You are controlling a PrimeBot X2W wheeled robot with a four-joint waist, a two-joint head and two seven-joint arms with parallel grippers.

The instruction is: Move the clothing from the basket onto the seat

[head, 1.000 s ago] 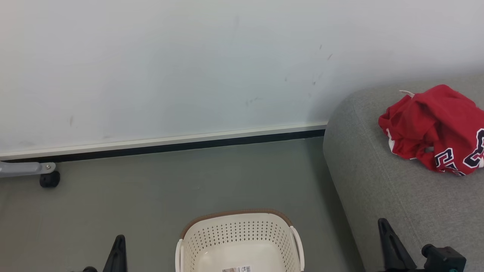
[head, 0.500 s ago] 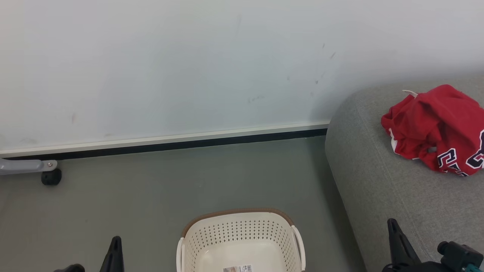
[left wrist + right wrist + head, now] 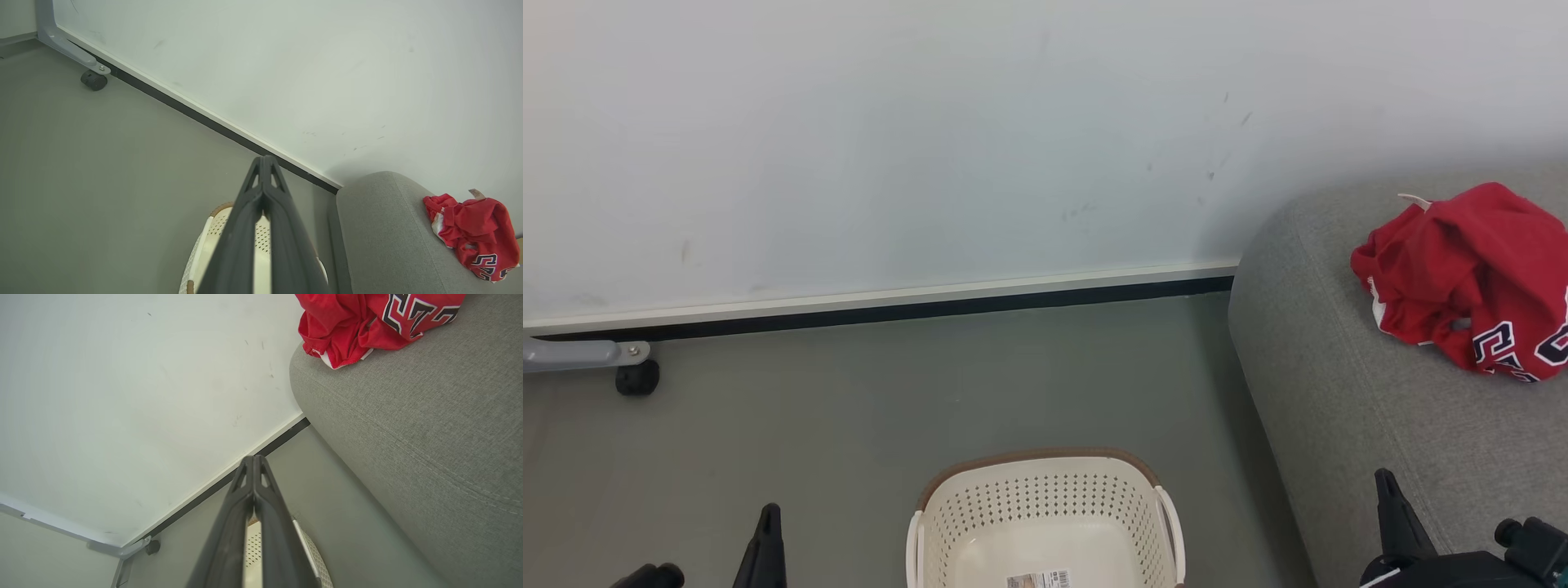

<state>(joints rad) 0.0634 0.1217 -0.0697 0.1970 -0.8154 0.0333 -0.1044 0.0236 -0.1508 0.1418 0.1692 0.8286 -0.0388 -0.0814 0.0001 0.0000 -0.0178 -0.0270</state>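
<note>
Both arms have drawn back toward the near edge. The left gripper point(image 3: 768, 523) and right gripper point(image 3: 1384, 490), each with fingers pressed together, grip nothing. Red clothing point(image 3: 1462, 278) lies bunched on the grey seat point(image 3: 1339, 408) at far right. The cream basket point(image 3: 1037, 494) stands on the floor point(image 3: 849, 408) between the grippers, its sticker point(image 3: 1035, 581) showing.

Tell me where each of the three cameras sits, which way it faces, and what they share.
Head view: on the head, facing forward and down at basket and seat; left gripper lower left, right gripper lower right.
Left wrist view: on the left wrist, along the shut left gripper, over the basket toward the wall.
Right wrist view: on the right wrist, along the shut right gripper, past the seat's end.
Shared: all show the clothing lying on the seat.
</note>
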